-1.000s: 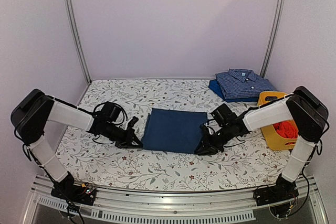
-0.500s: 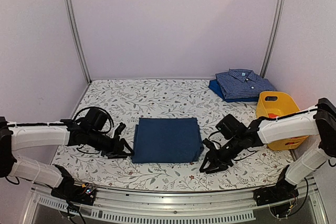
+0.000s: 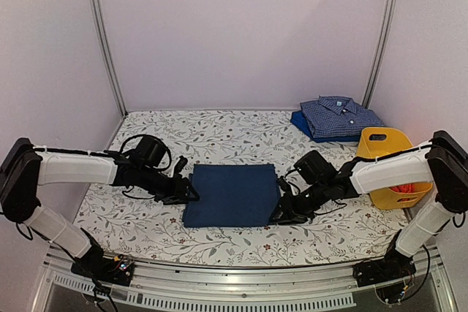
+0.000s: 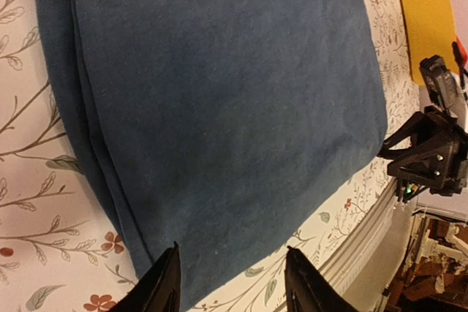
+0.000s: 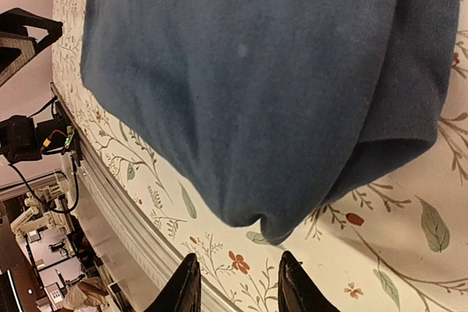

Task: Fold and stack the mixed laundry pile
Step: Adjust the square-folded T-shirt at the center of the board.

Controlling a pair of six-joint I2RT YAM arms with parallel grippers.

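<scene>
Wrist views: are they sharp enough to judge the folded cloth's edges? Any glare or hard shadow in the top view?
Left wrist: cloth edges crisp, layered fold readable; fingers dark and soft at the frame bottom. Right wrist: cloth slightly soft, near corner clear. Top: even light, no glare, only soft shadows beside the cloth.

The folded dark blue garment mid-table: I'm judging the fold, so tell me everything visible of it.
The folded dark blue garment is soft, matte cloth in a flat, roughly square stack, layers showing along one edge, one corner bulging. It lies on the floral table cover between the open left gripper and open right gripper, each at an edge; contact unclear.
</scene>
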